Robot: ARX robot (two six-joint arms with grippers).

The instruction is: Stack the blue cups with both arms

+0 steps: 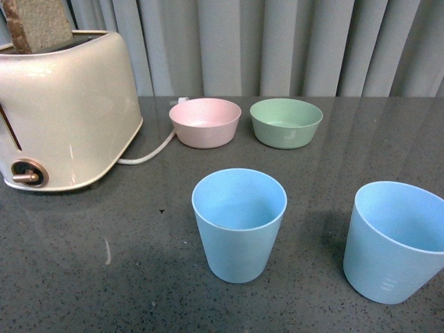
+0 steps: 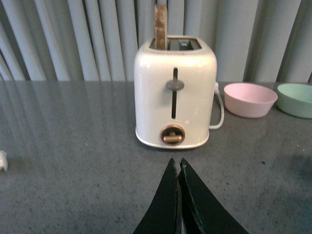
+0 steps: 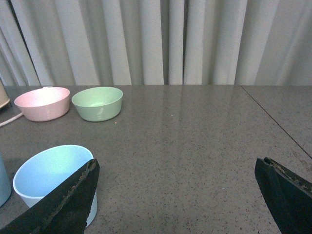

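Two light-blue cups stand upright on the dark table in the front view: one [image 1: 239, 222] at centre front, the other [image 1: 395, 239] at the right edge with faint marks near its base. No arm shows in the front view. My left gripper [image 2: 178, 168] is shut and empty, low over the table, pointing at the toaster. My right gripper [image 3: 175, 168] is open and empty; one finger [image 3: 73, 195] overlaps the near side of a blue cup [image 3: 46, 170]. A sliver of the other cup [image 3: 3, 183] shows at the picture's edge.
A cream toaster [image 1: 62, 111] with a slice of bread [image 1: 38, 24] stands at the back left, its cord [image 1: 149, 152] trailing toward a pink bowl [image 1: 205, 122]. A green bowl [image 1: 286, 122] sits beside it. Grey curtains hang behind the table.
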